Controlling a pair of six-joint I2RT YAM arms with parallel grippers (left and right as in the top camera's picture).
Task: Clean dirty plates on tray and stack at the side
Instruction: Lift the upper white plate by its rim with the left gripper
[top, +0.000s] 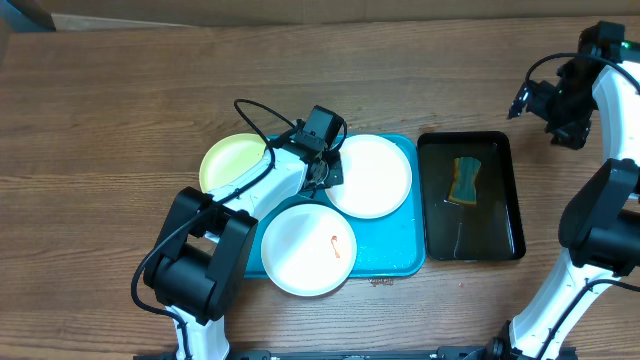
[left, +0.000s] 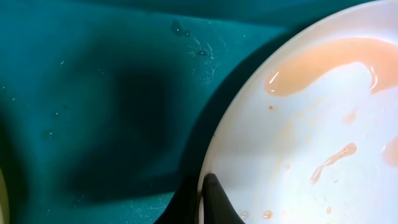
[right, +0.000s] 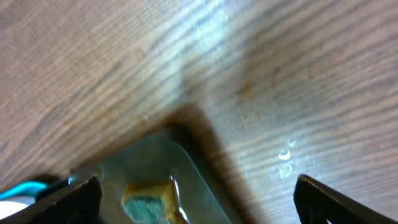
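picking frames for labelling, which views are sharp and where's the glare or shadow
Overhead: sharp, evenly lit, faint sheen on the black tray. Left wrist: close and soft, dark shadow on the turquoise tray, glare on wet smears of the white plate. Right wrist: blurry, bright streak across the table, sponge out of focus.

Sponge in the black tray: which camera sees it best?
The overhead camera: the whole sponge lies in the black tray, sharp and unblocked. The right wrist camera catches only a blurry piece at its bottom edge. The left wrist camera shows none of it.
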